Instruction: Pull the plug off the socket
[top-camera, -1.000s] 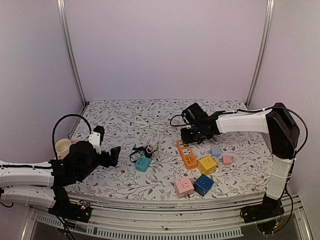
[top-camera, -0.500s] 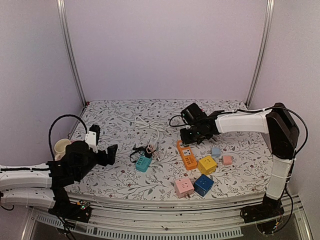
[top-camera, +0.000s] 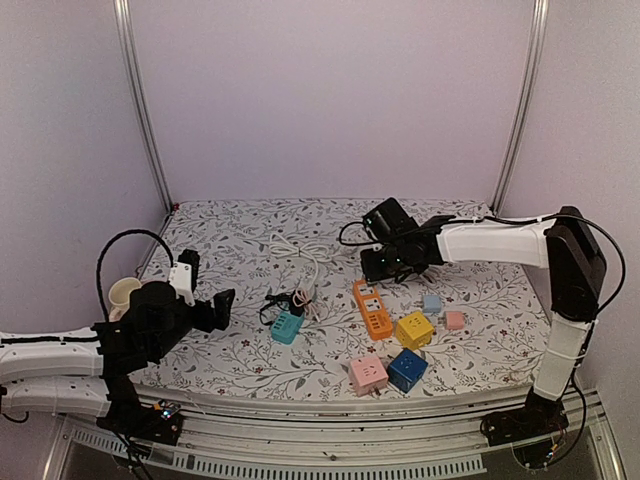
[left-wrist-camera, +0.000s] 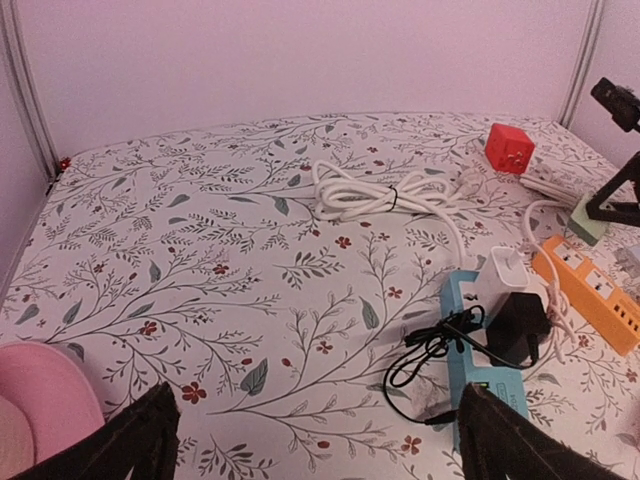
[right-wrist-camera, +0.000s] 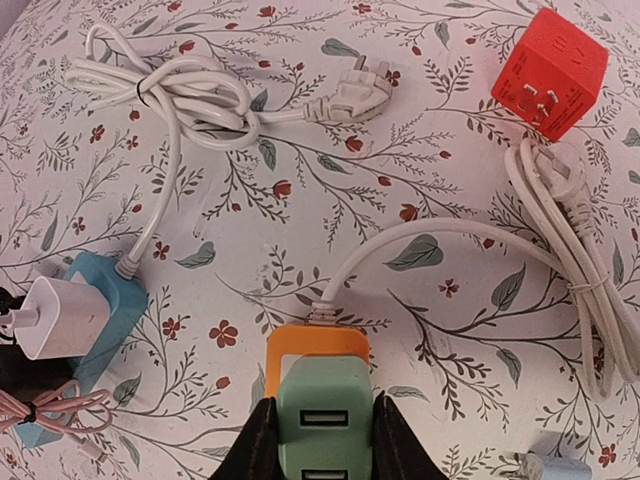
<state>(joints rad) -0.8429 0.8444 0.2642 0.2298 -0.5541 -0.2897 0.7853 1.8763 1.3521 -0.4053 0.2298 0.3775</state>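
Pull step in hand: R gripper (right-wrist-camera: 322, 445) pinches the green plug (right-wrist-camera: 324, 405) at far end of the orange strip (right-wrist-camera: 305, 345), mid-table right; can't tell if it's free yet, so next move needs a straight lift w/ firm grip; L gripper (left-wrist-camera: 318, 435) spread, idle near-left.

a floral-print surface (top-camera: 230, 240) carries a teal power strip (left-wrist-camera: 475, 340) with a white charger (left-wrist-camera: 508, 270) and a black adapter (left-wrist-camera: 520, 325) plugged into it. its white cable (left-wrist-camera: 375, 195) lies tied in a bundle behind it. a red cube socket (right-wrist-camera: 550, 72) sits further back. near the front edge stand a yellow cube (top-camera: 414, 329), a blue cube (top-camera: 407, 369) and a pink cube (top-camera: 368, 374). a pale blue block (top-camera: 432, 303) and a small pink block (top-camera: 455, 320) lie just beyond. a cream cup (top-camera: 125, 295) stands at the left edge.
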